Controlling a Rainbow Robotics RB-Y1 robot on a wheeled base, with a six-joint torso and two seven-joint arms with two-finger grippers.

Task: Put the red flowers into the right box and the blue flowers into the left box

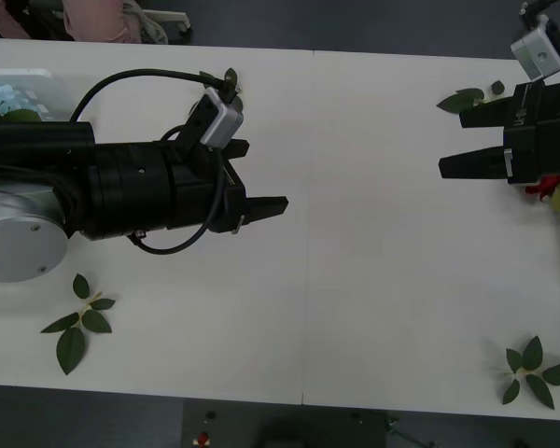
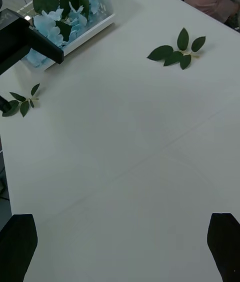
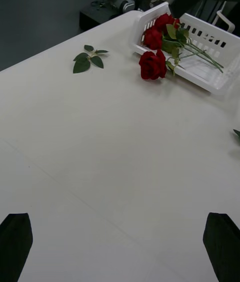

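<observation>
Both pairs of fingers are spread wide and hold nothing. On the left gripper (image 1: 257,201), the black fingers (image 3: 15,242) sit at the two lower corners of its wrist view with bare table (image 1: 373,280) between them; on the right gripper (image 1: 462,140), the fingers (image 2: 225,239) stand just as far apart over bare table. In the front view the left gripper hangs above the table's left-middle, pointing toward the centre, and the right gripper hangs near the far right edge, pointing back toward it, the two well apart.

Ahead of the left gripper, the red flowers (image 3: 156,56) lie in the right box (image 3: 210,69), a white slotted tray at the table's right end. Their stems run along the tray's length, and one head rests over the near rim, leaning out toward the table. In the front view a scrap of red (image 1: 541,187) shows just beside the right gripper.

Ahead of the right gripper, the blue flowers (image 2: 70,11) fill the left box (image 2: 95,26) at the table's far left corner, pale clusters under dark leaves, all inside its walls.

Four loose leaf sprigs lie on the table: one near the left front edge (image 1: 77,322), one near the right front edge (image 1: 534,369), one at the far right (image 1: 467,98), and one behind the left gripper (image 1: 222,79). None touches a gripper or a box.
</observation>
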